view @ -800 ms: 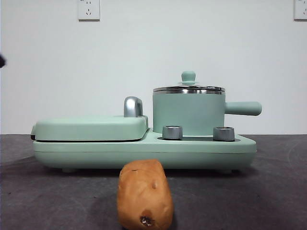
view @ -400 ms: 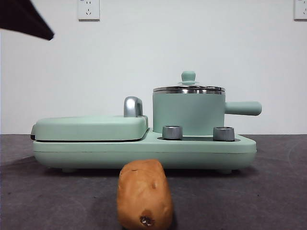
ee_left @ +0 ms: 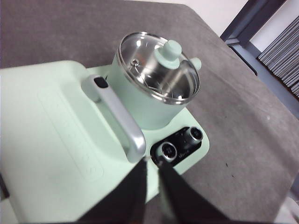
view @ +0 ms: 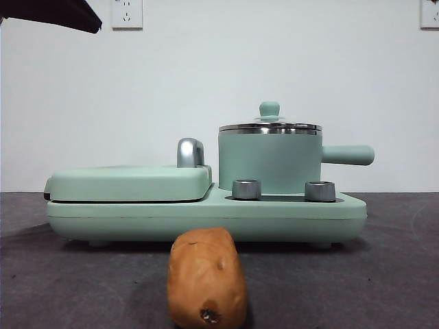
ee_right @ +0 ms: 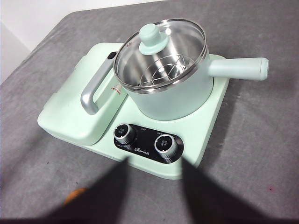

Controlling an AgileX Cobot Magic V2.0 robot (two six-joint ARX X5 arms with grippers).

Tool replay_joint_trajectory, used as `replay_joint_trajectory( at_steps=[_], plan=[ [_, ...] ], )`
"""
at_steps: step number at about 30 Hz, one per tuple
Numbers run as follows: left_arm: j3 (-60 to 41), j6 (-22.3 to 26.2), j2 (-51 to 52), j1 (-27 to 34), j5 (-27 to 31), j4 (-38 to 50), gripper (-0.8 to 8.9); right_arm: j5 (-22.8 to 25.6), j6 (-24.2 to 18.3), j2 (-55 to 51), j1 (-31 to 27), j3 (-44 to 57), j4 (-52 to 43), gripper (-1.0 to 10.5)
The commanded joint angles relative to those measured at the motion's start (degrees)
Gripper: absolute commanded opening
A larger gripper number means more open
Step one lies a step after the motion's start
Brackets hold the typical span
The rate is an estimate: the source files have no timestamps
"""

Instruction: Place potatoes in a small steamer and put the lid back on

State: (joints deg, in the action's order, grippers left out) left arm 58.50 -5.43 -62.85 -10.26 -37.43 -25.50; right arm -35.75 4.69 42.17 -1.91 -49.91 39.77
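The orange-brown potato [view: 206, 281] lies on the dark table in front of the cooker, dark spot toward the camera; a sliver of it shows in the right wrist view [ee_right: 76, 192]. The mint-green steamer [view: 269, 163] stands on the cooker's right side, handle pointing right. The glass lid [view: 269, 127] sits on it, and the pot looks empty through the glass [ee_right: 159, 56]. My left gripper [ee_left: 152, 168] hovers shut above the griddle cover's edge, near the knobs. It shows as a black tip [view: 55, 14] at the top left. My right gripper [ee_right: 153, 162] is open, high above the front of the cooker.
The flat mint-green griddle cover [view: 130, 184] with its steel handle [view: 190, 152] fills the cooker's left half. Two steel knobs [view: 246, 190] sit on the base in front of the pot. Dark table lies all around the cooker.
The black arm tip at the top left of the front view has come further in, moving right. Potato, pot and lid have not moved.
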Motion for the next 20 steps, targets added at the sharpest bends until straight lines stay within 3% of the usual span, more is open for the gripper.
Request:
replay_joint_trajectory(
  at_steps=[1, 4, 8, 12, 15, 20],
  plan=[
    [1.03, 0.87, -0.57, -0.11, -0.02, 1.84, 3.11, 0.17, -0.68, 0.46, 0.07, -0.79, -0.31, 5.1],
    [1.03, 0.87, -0.57, -0.11, -0.04, 2.4, 5.21, 0.11, -0.63, 0.42, 0.07, -0.79, -0.31, 5.4],
    [1.03, 0.39, -0.57, -0.39, -0.02, 2.36, 5.35, -0.28, -0.09, 0.42, 0.07, -0.79, -0.31, 5.4],
    [1.03, -5.25, -0.96, -1.99, 0.48, 3.48, 5.41, -1.46, 2.29, 0.44, 0.07, -0.79, 0.09, 5.4],
    [1.31, -8.35, -2.12, -5.25, 3.19, 4.35, 5.94, -3.26, 2.69, 0.46, 0.07, -0.79, 0.13, 5.4],
    [6.8, -8.35, -7.89, -11.76, 6.03, 3.41, 5.99, -4.79, 2.8, 0.42, 0.07, -0.79, 0.09, 5.4]
  ],
)
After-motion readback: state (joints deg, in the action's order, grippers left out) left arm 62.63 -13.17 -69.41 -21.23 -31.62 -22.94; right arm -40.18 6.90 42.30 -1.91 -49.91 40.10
